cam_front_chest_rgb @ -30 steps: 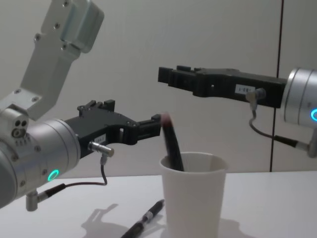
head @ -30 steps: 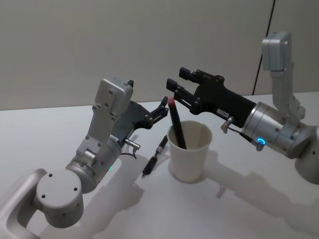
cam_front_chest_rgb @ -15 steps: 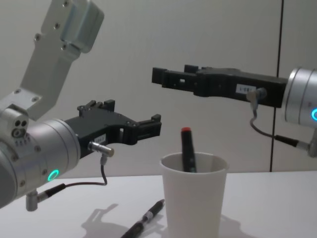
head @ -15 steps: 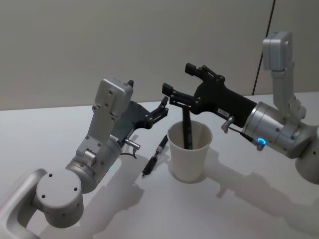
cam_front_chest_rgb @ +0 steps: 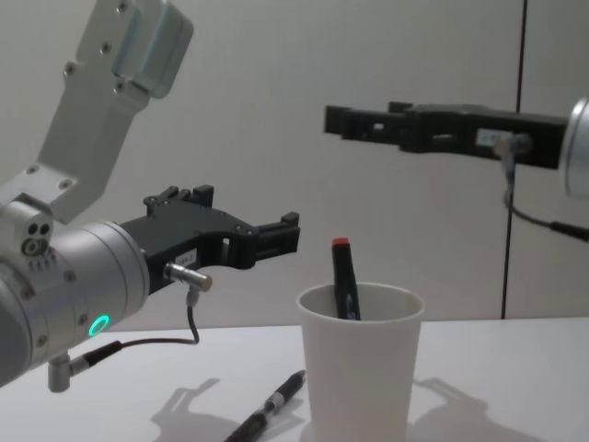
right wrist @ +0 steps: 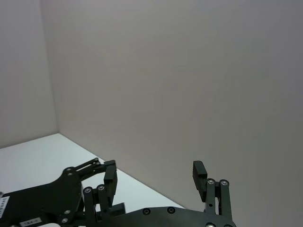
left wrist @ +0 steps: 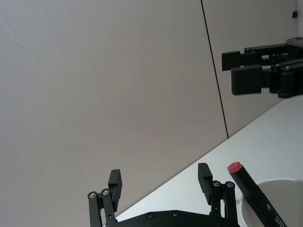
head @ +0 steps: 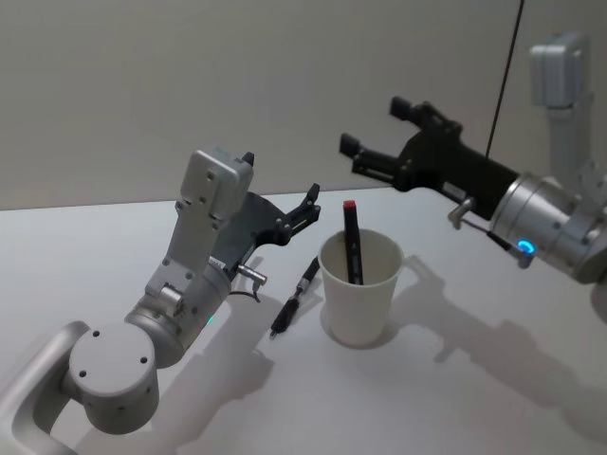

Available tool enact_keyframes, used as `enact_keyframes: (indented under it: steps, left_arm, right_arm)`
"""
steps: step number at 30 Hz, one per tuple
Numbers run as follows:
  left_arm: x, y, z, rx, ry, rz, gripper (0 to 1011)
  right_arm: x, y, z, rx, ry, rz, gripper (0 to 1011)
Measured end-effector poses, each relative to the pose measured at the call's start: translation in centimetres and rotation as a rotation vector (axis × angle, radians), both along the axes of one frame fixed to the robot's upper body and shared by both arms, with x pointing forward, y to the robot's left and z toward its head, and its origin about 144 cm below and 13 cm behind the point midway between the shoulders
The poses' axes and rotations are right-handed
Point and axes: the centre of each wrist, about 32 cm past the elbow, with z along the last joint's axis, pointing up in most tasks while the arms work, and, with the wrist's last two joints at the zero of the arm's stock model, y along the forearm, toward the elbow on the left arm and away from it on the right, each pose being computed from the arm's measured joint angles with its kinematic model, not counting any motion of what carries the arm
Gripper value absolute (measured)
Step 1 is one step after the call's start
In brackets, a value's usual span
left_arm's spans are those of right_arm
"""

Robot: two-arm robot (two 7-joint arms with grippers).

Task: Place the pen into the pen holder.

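The pen holder (head: 360,301) (cam_front_chest_rgb: 359,378) is a white paper cup standing mid-table. A black pen with a red cap (head: 352,243) (cam_front_chest_rgb: 343,276) (left wrist: 250,188) stands inside it, leaning on the rim, with nothing holding it. Another black pen (head: 295,298) (cam_front_chest_rgb: 272,409) lies on the table just left of the cup. My right gripper (head: 373,125) (cam_front_chest_rgb: 337,120) (right wrist: 154,172) hangs open and empty above and to the right of the cup. My left gripper (head: 311,203) (cam_front_chest_rgb: 289,236) (left wrist: 161,182) is open and empty, hovering left of the cup's rim.
The white table (head: 455,398) runs back to a plain wall. The arms reach in from either side of the cup, the left one low above the lying pen. There is free room in front of the cup.
My right gripper opened and let the red-capped pen drop into the cup, then drew back up and to the right. The left arm and the lying pen have not moved.
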Motion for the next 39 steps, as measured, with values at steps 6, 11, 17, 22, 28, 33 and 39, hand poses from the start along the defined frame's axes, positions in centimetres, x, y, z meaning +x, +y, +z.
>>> enact_keyframes:
  steps: [6, 11, 17, 22, 28, 33, 39]
  left_arm:
    - [0.0, 0.0, 0.0, 0.000, 0.000, 0.000, 1001]
    - [0.0, 0.0, 0.0, 0.000, 0.000, 0.000, 1001]
    - [0.0, 0.0, 0.0, 0.000, 0.000, 0.000, 1001]
    - [0.0, 0.1, 0.0, 0.000, 0.002, 0.000, 1001]
    - [-0.2, 0.5, -0.1, -0.003, 0.031, -0.005, 1001]
    - [-0.5, 1.1, -0.1, -0.006, 0.069, -0.010, 1001]
    - [-1.1, 2.0, -0.4, -0.016, 0.113, -0.005, 1001]
  right_arm:
    - [-0.3, -1.4, 0.7, -0.005, 0.015, -0.089, 1001]
    - [-0.5, -2.2, 1.1, -0.007, 0.021, -0.140, 1002]
    - [-1.0, -3.7, 1.8, -0.012, 0.038, -0.244, 1002]
    - [-1.3, -4.8, 2.2, -0.016, 0.052, -0.325, 1002]
    - [-1.7, -6.2, 2.8, -0.020, 0.066, -0.421, 1001]
    - [-1.9, -7.2, 3.2, -0.023, 0.077, -0.495, 1001]
    - [-2.1, -8.6, 3.8, -0.028, 0.095, -0.608, 1001]
